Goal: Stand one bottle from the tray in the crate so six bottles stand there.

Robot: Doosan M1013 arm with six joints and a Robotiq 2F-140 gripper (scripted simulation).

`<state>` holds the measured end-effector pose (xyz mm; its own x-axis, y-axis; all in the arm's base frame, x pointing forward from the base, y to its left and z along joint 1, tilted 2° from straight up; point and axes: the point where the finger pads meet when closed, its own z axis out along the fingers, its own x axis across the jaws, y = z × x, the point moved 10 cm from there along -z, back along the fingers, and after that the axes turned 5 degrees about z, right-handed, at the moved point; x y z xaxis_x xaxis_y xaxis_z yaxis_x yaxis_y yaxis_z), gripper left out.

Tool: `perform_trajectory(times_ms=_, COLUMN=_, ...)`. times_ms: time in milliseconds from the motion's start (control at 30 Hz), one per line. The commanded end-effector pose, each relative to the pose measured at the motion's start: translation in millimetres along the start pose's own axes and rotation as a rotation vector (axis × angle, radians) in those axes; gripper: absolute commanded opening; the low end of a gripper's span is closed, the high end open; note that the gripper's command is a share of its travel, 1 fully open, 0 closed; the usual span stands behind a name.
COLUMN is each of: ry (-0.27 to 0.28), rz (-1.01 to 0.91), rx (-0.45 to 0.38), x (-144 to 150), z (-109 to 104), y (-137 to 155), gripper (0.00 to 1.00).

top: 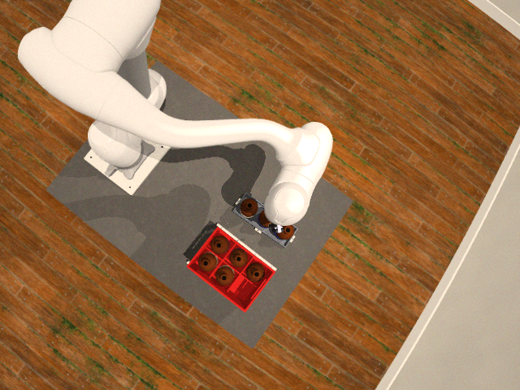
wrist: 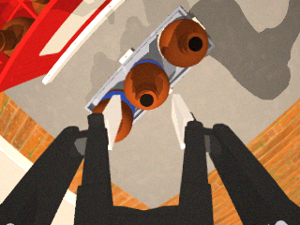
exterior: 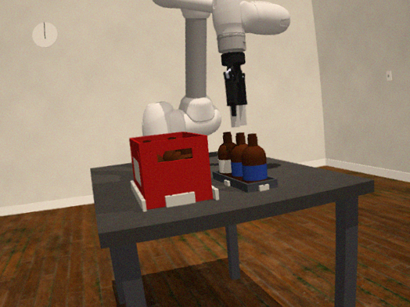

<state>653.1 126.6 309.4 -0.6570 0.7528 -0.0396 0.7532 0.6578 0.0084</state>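
Note:
My gripper [exterior: 239, 124] [wrist: 146, 106] is partly open and empty, pointing down above the tray [top: 253, 221] [exterior: 252, 186] [wrist: 151, 43]. Three brown bottles stand upright on the tray: a white-labelled one [top: 249, 207] [exterior: 224, 165] [wrist: 180, 44] at one end, a blue-labelled one [top: 264, 218] [exterior: 236, 168] [wrist: 145, 84] in the middle, and another blue-labelled one [top: 287, 231] [exterior: 253, 159] [wrist: 123, 124] at the other end. In the wrist view the middle bottle's mouth shows between the fingertips, lower than them. The left finger hides part of the end bottle. The red crate [top: 216, 288] [exterior: 177, 180] holds several bottles; one corner cell [top: 245, 287] is empty.
The crate and tray sit level on the dark grey table [top: 293, 262] [exterior: 285, 190], side by side with a gap between them. White blocks [exterior: 180, 199] stand against the crate's base, and small ones [exterior: 263, 188] against the tray. The arm [top: 188, 133] reaches over from the base.

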Motion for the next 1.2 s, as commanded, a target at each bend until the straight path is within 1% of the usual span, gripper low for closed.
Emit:
perform_trajectory(times_ms=0, ry=0.000, rz=0.000, rx=0.000, x=0.0, z=-0.1, y=0.0, gripper=0.38)
perform_trajectory(times_ms=567, ry=0.000, rz=0.000, rx=0.000, x=0.0, z=1.8, y=0.0, gripper=0.38)
perform_trajectory(times_ms=1167, ry=0.000, rz=0.000, rx=0.000, x=0.0, z=16.7, y=0.0, gripper=0.38)
